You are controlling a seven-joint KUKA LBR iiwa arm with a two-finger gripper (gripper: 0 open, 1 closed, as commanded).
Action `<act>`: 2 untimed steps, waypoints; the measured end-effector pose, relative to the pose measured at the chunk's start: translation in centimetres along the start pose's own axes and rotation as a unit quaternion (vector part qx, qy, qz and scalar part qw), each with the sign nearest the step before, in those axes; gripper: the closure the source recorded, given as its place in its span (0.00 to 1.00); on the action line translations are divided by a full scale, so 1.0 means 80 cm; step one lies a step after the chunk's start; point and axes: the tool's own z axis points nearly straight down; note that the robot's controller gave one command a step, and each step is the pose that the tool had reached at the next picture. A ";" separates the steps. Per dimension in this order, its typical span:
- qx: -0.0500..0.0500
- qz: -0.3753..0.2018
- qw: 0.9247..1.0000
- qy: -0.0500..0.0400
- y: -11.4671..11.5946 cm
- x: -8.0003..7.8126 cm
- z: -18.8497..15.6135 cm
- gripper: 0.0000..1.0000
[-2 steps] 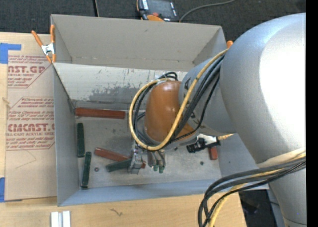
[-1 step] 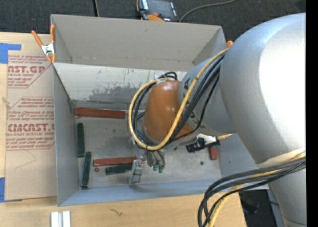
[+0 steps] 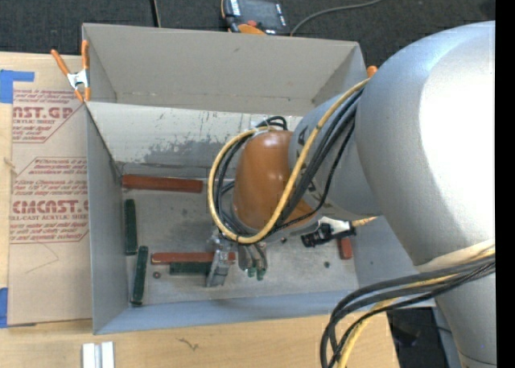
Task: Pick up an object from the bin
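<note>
My gripper [image 3: 236, 268] hangs below the arm's orange cover, low over the front middle of the bin floor. Its two fingers stand apart, so it is open. A thin red stick [image 3: 181, 258] lies flat on the floor, and its right end reaches in between the fingers. Just in front of that stick lies a short dark green stick [image 3: 187, 270], whose right end touches the left finger [image 3: 217, 271]. Nothing is lifted off the floor.
A long red-brown bar [image 3: 161, 184] lies along the back wall on the left. Two dark green sticks [image 3: 129, 225] [image 3: 139, 275] lie by the left wall. A small red block [image 3: 346, 250] and a black piece [image 3: 316, 237] lie right of the gripper, under the arm.
</note>
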 end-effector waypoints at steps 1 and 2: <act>-0.002 0.000 1.000 -0.007 0.009 -0.116 -0.151 1.00; 0.000 0.011 1.000 -0.002 -0.005 -0.047 -0.193 1.00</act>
